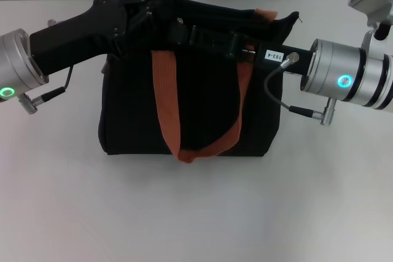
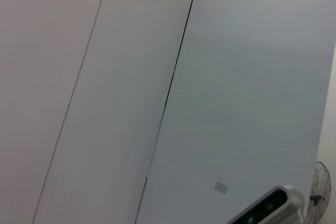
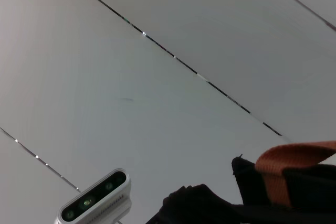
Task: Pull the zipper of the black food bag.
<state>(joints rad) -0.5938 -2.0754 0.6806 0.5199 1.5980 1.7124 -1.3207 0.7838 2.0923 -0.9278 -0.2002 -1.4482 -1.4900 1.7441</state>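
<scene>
Zipper itself hidden from us, along top edge of black food bag on table; left gripper and right gripper meet there, grasp unreadable; we judge pull not yet begun, next right gripper needs to close on zipper pull

Food bag stood upright on tabletop, near its back edge w/ wall behind. Left gripper sat over bag's top-left; right gripper reached in over bag's top from right. One strap hung down bag's front.
</scene>
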